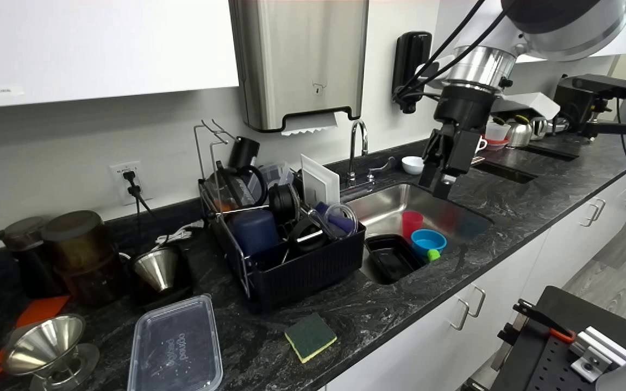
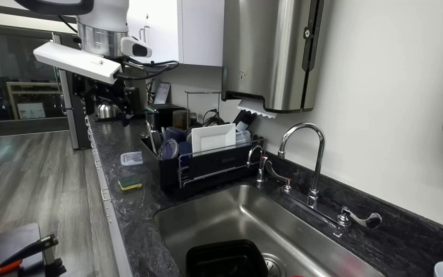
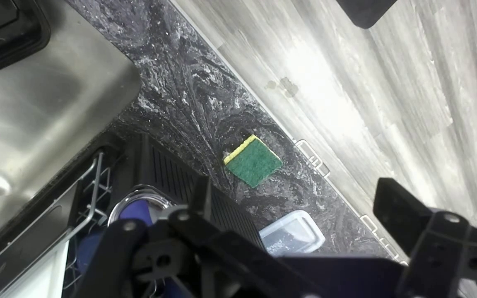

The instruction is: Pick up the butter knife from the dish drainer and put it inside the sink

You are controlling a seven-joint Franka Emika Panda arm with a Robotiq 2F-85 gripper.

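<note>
Hanging well apart, the fingers (image 3: 398, 207) overlook dark veined countertop (image 3: 180, 93) and grey floor (image 3: 404, 107).

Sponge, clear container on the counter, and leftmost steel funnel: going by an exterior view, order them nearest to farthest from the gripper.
1. Sponge, nearest the gripper, toward the front of the counter.
2. Clear container, further left in the picture.
3. Leftmost steel funnel, at the lower left.

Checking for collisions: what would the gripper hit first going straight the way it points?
Judging by the wrist view, the gripper would probably meet the dark countertop near the sponge first; depth is unclear, so possibly the sponge itself.
</note>
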